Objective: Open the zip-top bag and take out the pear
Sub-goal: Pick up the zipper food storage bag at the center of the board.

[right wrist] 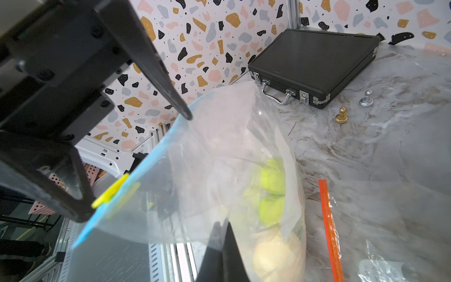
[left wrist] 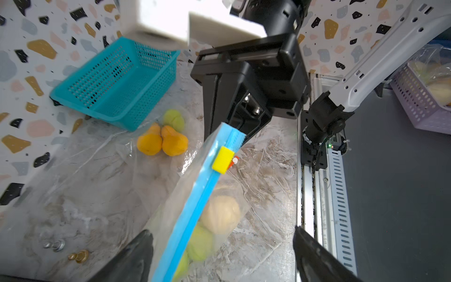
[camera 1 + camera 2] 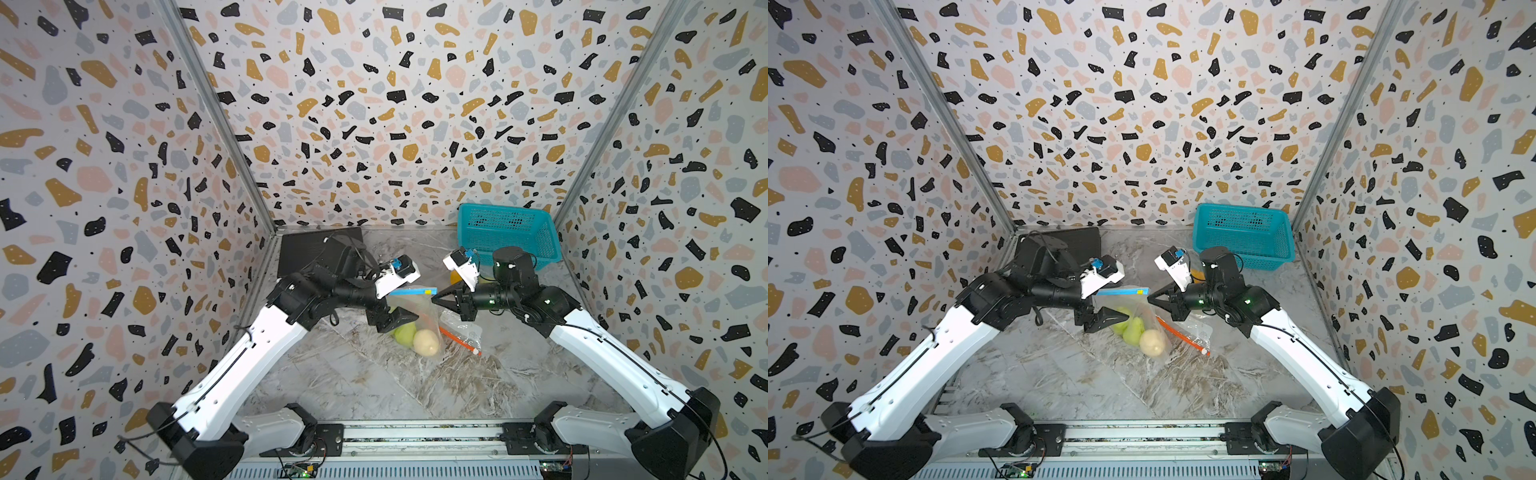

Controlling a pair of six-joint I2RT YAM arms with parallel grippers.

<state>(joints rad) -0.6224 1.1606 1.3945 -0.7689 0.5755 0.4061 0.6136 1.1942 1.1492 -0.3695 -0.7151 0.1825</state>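
Left end effector [image 2: 222, 232] open astride the blue zip strip [image 3: 411, 291] of the hanging zip-top bag [image 3: 417, 309], green pear [image 3: 404, 333] low inside (beige fruit [image 3: 427, 343] beside it), right end effector [image 3: 434, 298] clamped on the strip's end: left should close squarely on the yellow slider [image 2: 222, 160] before pulling.

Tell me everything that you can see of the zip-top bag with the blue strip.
The zip-top bag is clear, thin, crinkled plastic with a blue zip strip and a yellow slider near one end. It is held up by that end, pinched in the shut right gripper. The strip passes between the fingers of the open left gripper. Inside, at the bottom, lie green pears and a pale round fruit.
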